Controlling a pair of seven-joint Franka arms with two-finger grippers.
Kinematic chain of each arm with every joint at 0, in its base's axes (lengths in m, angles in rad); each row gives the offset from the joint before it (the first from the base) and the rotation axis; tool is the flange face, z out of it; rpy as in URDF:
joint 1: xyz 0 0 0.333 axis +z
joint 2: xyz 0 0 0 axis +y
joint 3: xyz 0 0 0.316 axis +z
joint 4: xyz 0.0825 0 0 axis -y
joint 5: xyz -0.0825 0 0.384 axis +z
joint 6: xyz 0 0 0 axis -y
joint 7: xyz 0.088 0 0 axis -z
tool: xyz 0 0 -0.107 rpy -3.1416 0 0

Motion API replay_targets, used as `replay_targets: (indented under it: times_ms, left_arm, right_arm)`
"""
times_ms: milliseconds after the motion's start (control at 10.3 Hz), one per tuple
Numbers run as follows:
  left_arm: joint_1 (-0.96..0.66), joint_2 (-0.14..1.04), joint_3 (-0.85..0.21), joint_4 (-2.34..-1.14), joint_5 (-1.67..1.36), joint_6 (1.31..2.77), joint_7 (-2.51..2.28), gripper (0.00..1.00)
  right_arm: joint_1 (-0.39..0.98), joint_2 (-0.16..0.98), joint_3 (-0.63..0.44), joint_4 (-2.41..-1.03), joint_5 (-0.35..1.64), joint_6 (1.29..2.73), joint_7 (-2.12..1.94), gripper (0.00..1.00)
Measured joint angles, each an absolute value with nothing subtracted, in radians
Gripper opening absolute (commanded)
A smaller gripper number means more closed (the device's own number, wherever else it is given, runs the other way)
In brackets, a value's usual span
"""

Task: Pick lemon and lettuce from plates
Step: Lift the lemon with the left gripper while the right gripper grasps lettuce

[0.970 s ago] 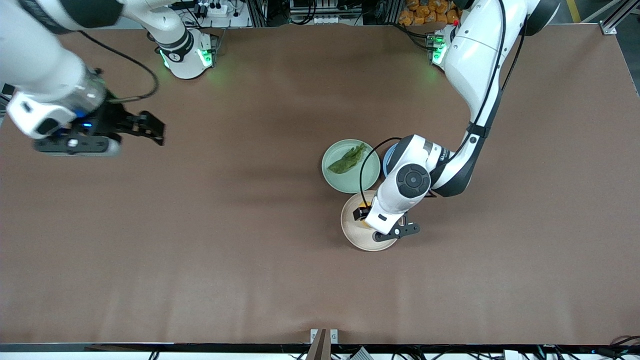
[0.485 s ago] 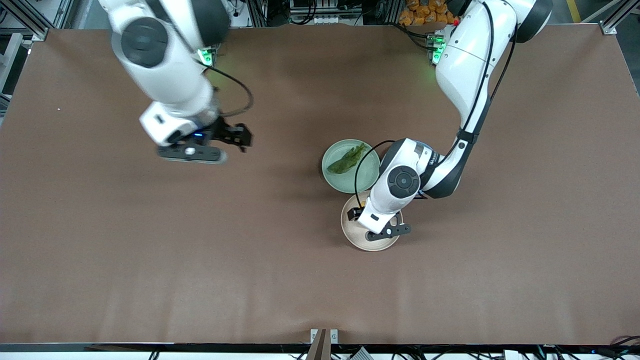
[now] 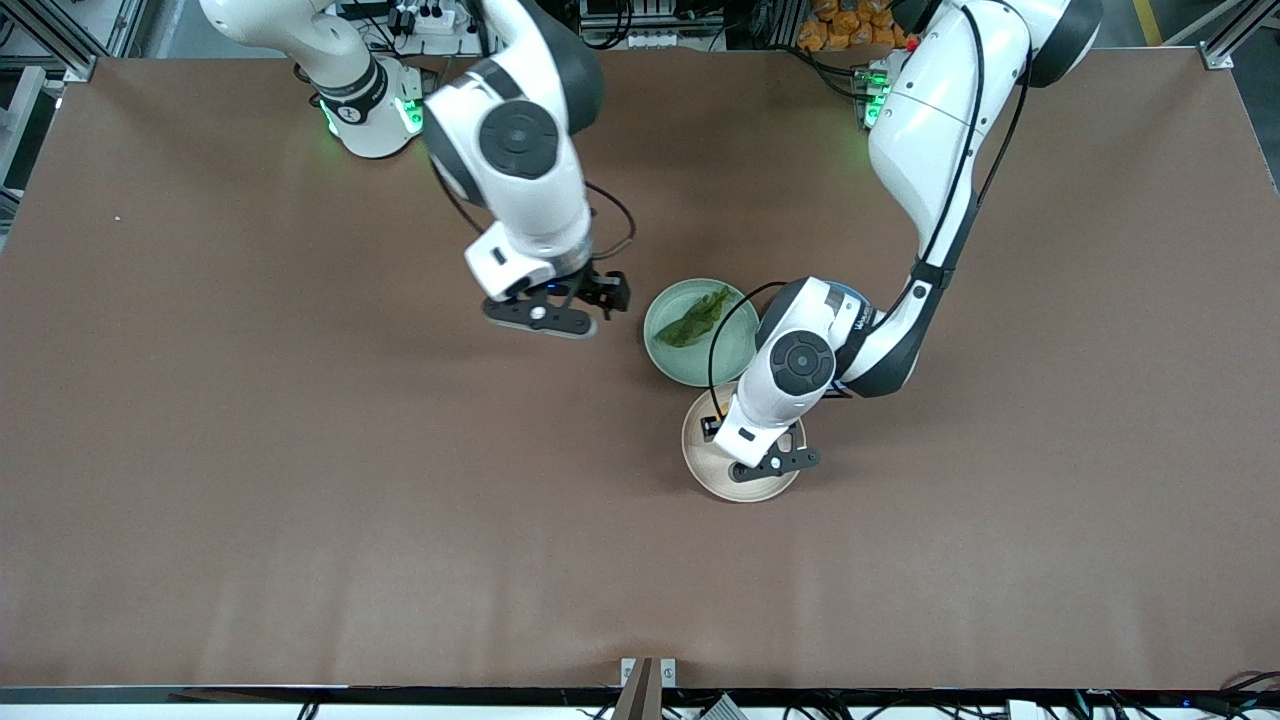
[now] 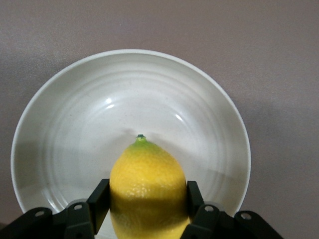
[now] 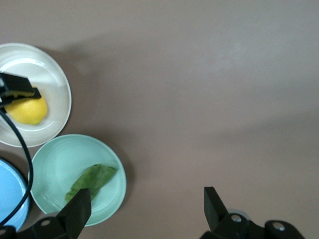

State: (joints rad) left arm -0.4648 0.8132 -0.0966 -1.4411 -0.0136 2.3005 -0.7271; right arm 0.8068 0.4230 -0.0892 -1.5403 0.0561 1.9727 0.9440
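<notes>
The lemon [image 4: 148, 169] is between the fingers of my left gripper [image 4: 147, 194], which is shut on it just above the beige plate [image 4: 75, 124]. In the front view the left gripper [image 3: 722, 428] is over that plate [image 3: 712, 478] and hides the lemon. The lettuce [image 3: 697, 318] lies in the mint green plate [image 3: 735, 352]. My right gripper [image 3: 608, 296] is open and empty, over the bare table beside the mint plate, toward the right arm's end. The right wrist view shows the lettuce [image 5: 92, 180], the mint plate [image 5: 55, 159] and the lemon [image 5: 27, 110].
A blue plate [image 5: 7, 191] sits beside the mint plate, under the left arm's wrist; only a sliver of it [image 3: 848, 291] shows in the front view. The three plates touch or nearly touch. The left arm's cable [image 3: 715, 345] arcs over the mint plate.
The right arm has swung from its end of the table to just beside the mint plate. The left gripper has stayed on the beige plate, shifting slightly.
</notes>
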Motion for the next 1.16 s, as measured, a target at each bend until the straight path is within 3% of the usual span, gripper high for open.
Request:
replay_targets:
  times_ms: [679,1164]
  left_arm:
    - [-0.351,0.683,-0.081,-1.426,-0.007,2.207,-0.728,0.00]
    - [-0.234,0.534,-0.080,-1.593,0.002,2.172,-0.600,0.00]
  right_arm:
    - [0.961,0.644,-0.090,-1.535,0.056,2.236,1.289,1.00]
    - [1.000,0.730,-0.090,-1.489,0.055,2.323,1.386,0.94]
